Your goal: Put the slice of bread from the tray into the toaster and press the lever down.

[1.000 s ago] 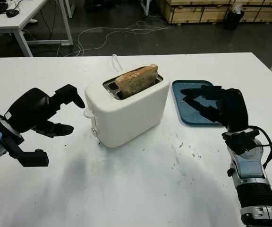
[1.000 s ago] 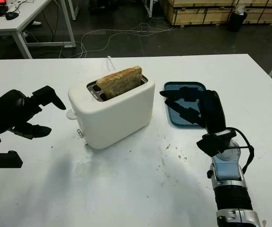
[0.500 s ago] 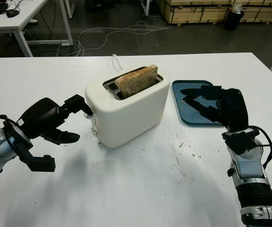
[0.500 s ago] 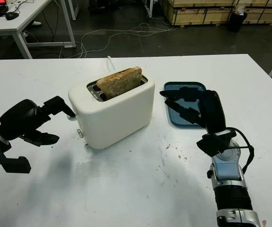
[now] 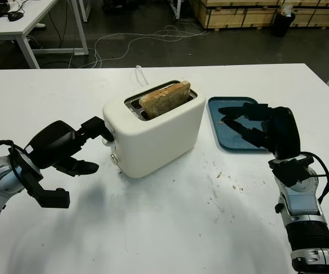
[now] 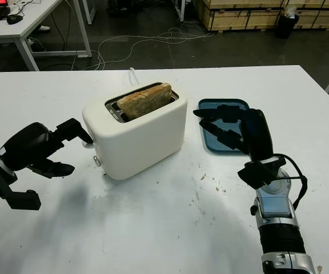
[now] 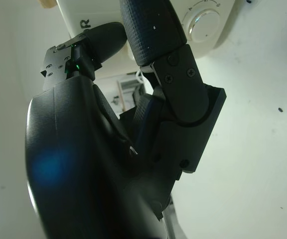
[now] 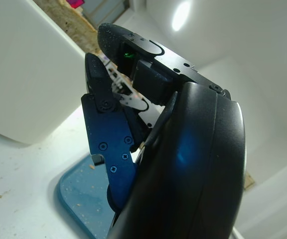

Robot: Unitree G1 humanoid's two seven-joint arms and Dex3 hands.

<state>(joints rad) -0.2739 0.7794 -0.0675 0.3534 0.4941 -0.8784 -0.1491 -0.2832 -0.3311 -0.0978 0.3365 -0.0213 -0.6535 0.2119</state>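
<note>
White bench carries a white toaster with the slice of bread standing in its slot, and a blue tray to its right. From the head views, the left hand is at the toaster's left end, one fingertip on the lever, holding nothing. The right hand hovers open above the tray. The left wrist view shows fingers beside the toaster's dial. The right wrist view shows the right hand's fingers over the tray, grasping nothing.
</note>
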